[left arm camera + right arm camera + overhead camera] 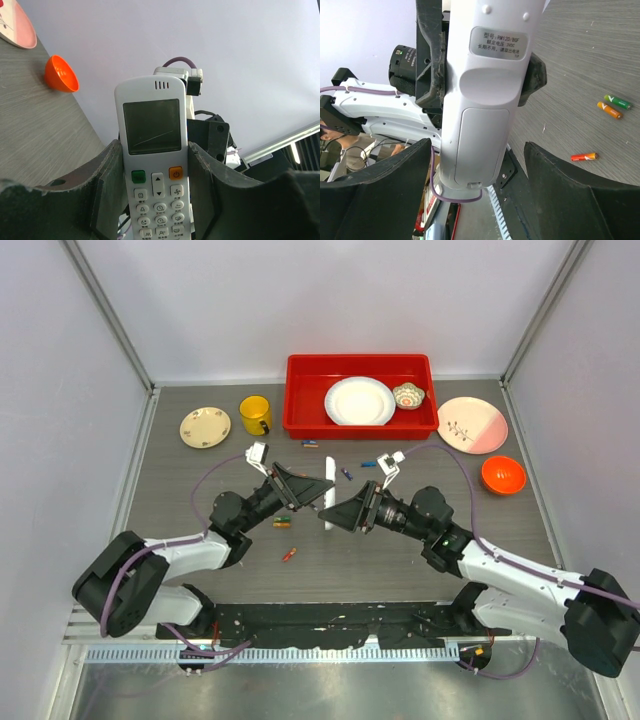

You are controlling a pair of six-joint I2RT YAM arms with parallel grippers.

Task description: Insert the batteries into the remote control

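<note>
You are gripping the remote control (487,95) in the left pincer (154,167), long axis running 12-to-6 o'clock, while the right pincer (477,150), open and empty, is straddling its back cover (481,142) from 3 o'clock.

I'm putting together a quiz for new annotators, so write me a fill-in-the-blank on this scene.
1. The left claw grips the remote control; the right claw around it stands ____.
2. The mug left of the tray is ____.
3. In the right wrist view, the batteries on the table are green, orange and ____.

Missing words: open; yellow; red.
</note>
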